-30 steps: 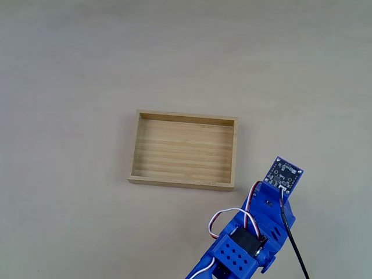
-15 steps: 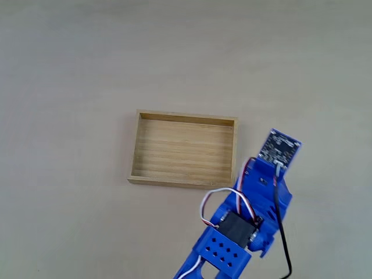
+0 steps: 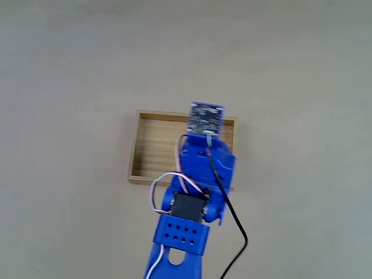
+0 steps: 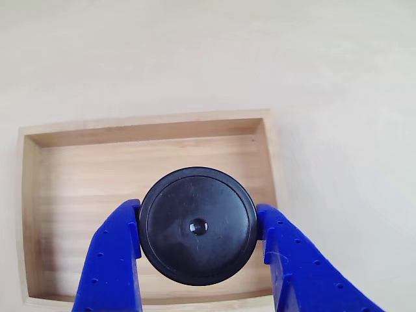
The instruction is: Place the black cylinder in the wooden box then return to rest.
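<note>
Other view shows your hand (image 4: 198, 237) clamped on the black cylinder (image 4: 198, 225), axis upright, hanging over the wooden box (image 4: 153, 130) with its floor directly beneath (toward the near wall). Going straight down should land it inside. Around the box, the pale bench (image 3: 70, 70) lies bare and open.

Soft even light, faint shadows, mildly hazy pictures.

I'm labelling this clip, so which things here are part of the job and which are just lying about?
Part of the job:
- black cylinder, clamped in the blue hand
- wooden box, under the cylinder

Just lying about:
- nothing loose on the table; there is the arm's black cable
</note>
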Robot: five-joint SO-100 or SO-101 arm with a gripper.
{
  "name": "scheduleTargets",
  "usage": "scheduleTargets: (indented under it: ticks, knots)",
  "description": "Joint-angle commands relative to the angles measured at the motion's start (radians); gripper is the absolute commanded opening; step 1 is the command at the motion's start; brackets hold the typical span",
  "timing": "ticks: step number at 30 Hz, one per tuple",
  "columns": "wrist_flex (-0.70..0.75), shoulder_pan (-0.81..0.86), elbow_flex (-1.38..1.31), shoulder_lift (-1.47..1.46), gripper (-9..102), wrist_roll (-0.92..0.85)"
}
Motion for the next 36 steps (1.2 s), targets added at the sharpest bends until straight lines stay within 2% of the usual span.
scheduleTargets:
  ticks: [1, 19, 36]
  knots:
    - [-0.118, -0.049, 0.025, -0.051, 18, -0.009]
    - [-0.304, -0.066, 0.114, 0.156, 18, -0.009]
    - [-0.373, -0.063, 0.109, 0.268, 18, -0.003]
